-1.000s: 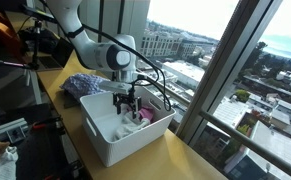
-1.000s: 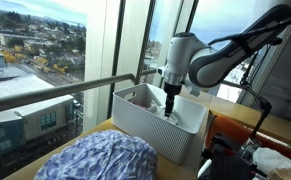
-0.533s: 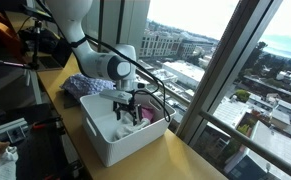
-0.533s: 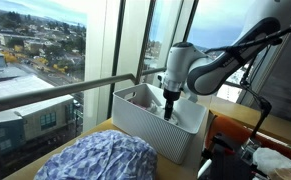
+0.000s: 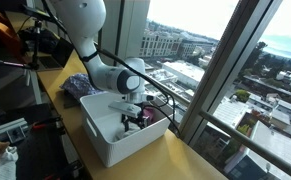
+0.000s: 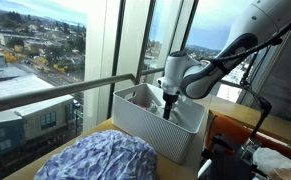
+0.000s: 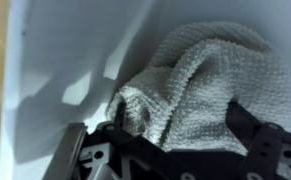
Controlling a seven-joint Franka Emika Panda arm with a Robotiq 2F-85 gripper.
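Inside the white bin (image 5: pixel 113 150), the spread hand (image 5: pixel 135 117) hangs just above a knitted cloth (image 7: pixel 215 80); loose loops could snag on it.

A crumpled white knitted cloth (image 7: pixel 210 90) lies bunched against the white bin's (image 7: pixel 75 60) inner wall.

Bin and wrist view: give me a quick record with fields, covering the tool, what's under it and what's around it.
bin: white, on the table by the window
tool: lowered inside the bin, jaws wide apart
white cloth: knitted, bunched against the bin wall, lying between the jaws in the wrist view
contact: cannot tell whether the tool touches the white cloth
blue cloth: crumpled on the table, outside the bin
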